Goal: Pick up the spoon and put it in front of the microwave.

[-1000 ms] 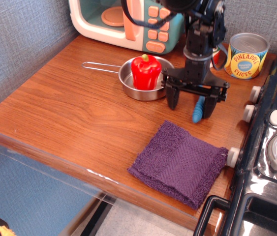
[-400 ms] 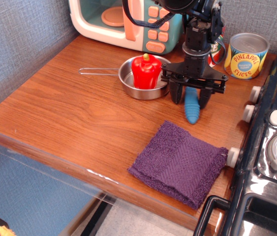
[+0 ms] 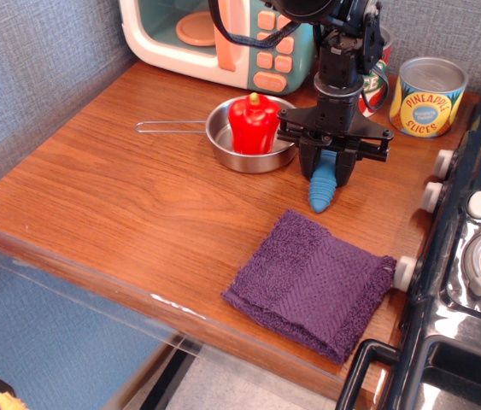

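Note:
The spoon (image 3: 321, 190) lies right of the steel pan; only its ribbed blue handle shows, pointing toward the front, and its metal head is hidden behind the gripper. My gripper (image 3: 327, 167) points straight down over it, its two black fingers closed against the upper part of the handle. The handle's free end hangs at or just above the wooden table. The microwave (image 3: 223, 34), cream with a teal front and peach buttons, stands at the back left, behind the pan and left of my arm.
A steel pan (image 3: 231, 152) with a long wire handle holds a red pepper (image 3: 253, 124) just left of the gripper. A pineapple can (image 3: 428, 96) and a second can (image 3: 378, 84) stand at the back right. A purple towel (image 3: 313, 282) lies in front. A black stove (image 3: 479, 256) borders the right.
The fingers have narrowed from wide open to closed on the blue handle. The handle's free end has swung left, and the pan has shifted slightly left.

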Controlling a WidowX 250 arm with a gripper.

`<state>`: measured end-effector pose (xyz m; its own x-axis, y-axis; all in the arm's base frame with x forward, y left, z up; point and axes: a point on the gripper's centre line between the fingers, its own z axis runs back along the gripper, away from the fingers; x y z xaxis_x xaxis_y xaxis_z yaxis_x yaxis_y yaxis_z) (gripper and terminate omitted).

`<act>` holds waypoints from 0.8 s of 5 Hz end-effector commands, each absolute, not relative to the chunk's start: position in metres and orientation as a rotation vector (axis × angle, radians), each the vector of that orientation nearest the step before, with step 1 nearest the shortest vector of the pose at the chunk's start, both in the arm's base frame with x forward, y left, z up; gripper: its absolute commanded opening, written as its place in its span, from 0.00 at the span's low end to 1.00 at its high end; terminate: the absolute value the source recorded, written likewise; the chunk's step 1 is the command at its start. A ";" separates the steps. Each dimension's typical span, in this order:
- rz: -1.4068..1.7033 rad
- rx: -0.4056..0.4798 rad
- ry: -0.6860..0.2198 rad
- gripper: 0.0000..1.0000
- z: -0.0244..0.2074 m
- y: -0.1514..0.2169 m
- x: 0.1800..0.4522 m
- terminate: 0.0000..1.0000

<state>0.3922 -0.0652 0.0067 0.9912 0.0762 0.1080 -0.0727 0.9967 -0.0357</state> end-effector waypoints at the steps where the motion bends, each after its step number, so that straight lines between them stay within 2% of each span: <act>1: -0.061 -0.112 -0.289 0.00 0.089 -0.092 0.379 0.00; 2: -0.062 -0.147 -0.324 0.00 0.118 -0.066 0.361 0.00; 3: -0.077 -0.136 -0.304 0.00 0.130 -0.023 0.349 0.00; 4: -0.126 -0.129 -0.288 0.00 0.130 0.027 0.344 0.00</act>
